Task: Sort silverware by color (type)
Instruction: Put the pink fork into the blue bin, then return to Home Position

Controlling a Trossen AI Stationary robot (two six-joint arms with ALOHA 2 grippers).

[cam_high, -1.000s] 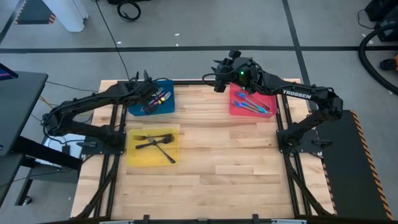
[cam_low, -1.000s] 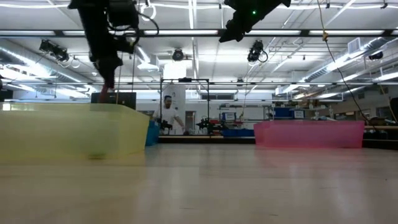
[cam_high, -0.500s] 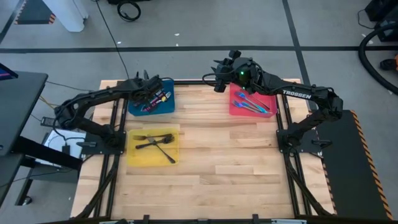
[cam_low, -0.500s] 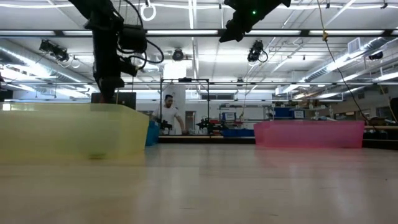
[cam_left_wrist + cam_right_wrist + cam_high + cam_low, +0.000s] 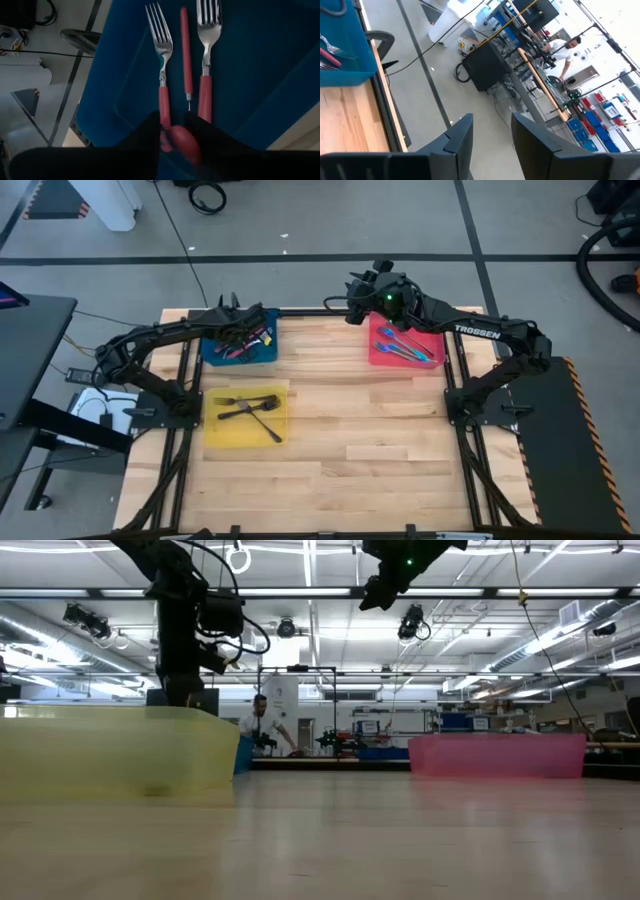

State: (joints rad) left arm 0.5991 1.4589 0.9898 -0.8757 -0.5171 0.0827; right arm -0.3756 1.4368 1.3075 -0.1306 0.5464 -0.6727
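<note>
**Left hand over the blue tray, right hand waiting past the red tray**

The left hand hangs over the blue tray at the far left of the wooden bench. In its wrist view the two dark fingers stand a little apart, with the rounded end of a red handle between them; whether they grip it or merely flank it cannot be told. On the tray floor ahead of the fingers lie two red-handled forks with silver heads, side by side, and between them a slim red piece with a thin metal tip.

The right hand hovers off the bench's far edge, just beside the red tray, its fingers parted and holding nothing. The blue forks lie together in that red tray. The dark forks lie crossed in the yellow tray at the near left.

In the low view a person stands in the room behind the bench.
</note>
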